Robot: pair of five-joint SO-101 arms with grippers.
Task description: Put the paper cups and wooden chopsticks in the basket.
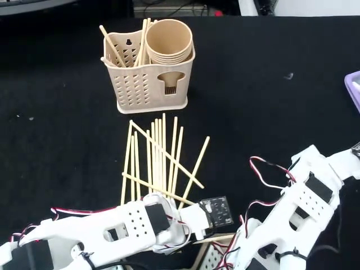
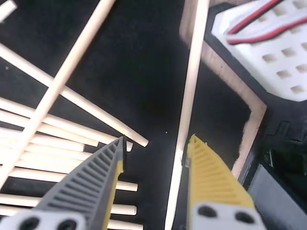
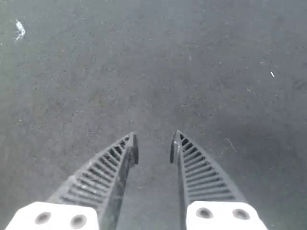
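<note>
High view gives me a beige plastic basket with perforated walls and two compartments. A stack of tan paper cups is nested in one, and a few thin wooden chopsticks lean in the other. More loose chopsticks, pale round sticks, lie fanned and crossed on the matte black table just in front of the basket. On my left wrist view the left gripper is moderately parted, one ribbed grey finger and one yellow. A single chopstick runs between them, close along the yellow one's inner edge; I can't tell if they touch. My right gripper stands narrowly parted over bare black surface, holding nothing.
</note>
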